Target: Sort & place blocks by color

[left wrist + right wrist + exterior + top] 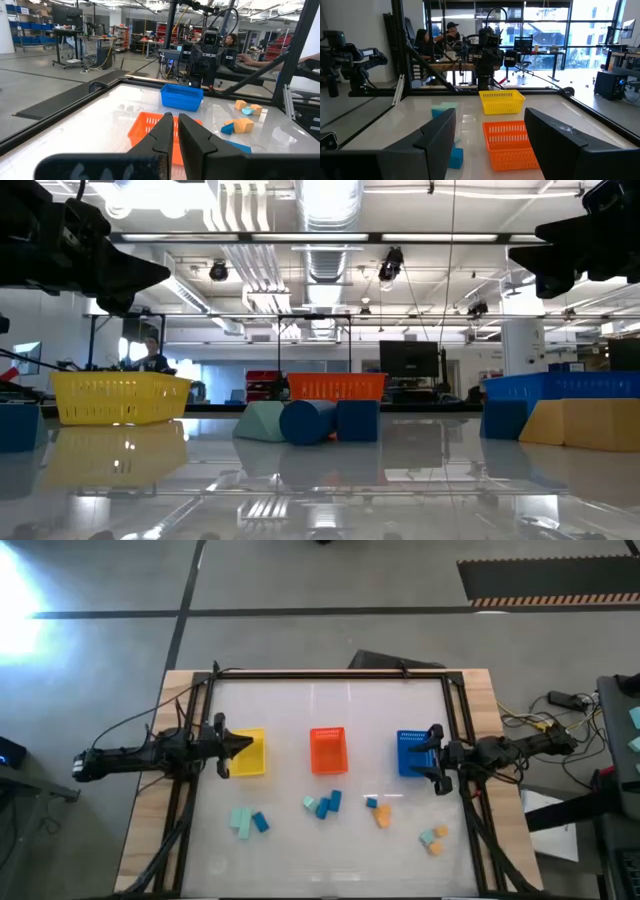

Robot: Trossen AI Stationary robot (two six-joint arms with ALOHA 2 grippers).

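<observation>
Three baskets in a row across the middle of the tabletop (330, 850): yellow basket (250, 753) left, orange basket (328, 750) centre, blue basket (409, 753) right. All blocks lie loose on the near side of the baskets, none inside that the pictures show.

Left group, near the yellow basket: pale teal bar (241, 822) with a blue block (261, 823) just beside it. Centre group, near side of the orange basket: teal block (309, 803), blue blocks (329, 803) touching or nearly so. Right of centre: small blue block (371, 802) next to an orange block (383, 816). Far right, near side of the blue basket: teal block (427, 837) with orange blocks (438, 840) beside it.

Left pincer (234, 745) hangs over the yellow basket's left edge, above the tabletop; fingers together with only a thin slit between them in the left wrist view, holding nothing. Right pincer (432, 755) hangs over the blue basket's right edge, fingers wide apart, empty. Neither touches a block.

People sit at desks in the room beyond the tabletop.
</observation>
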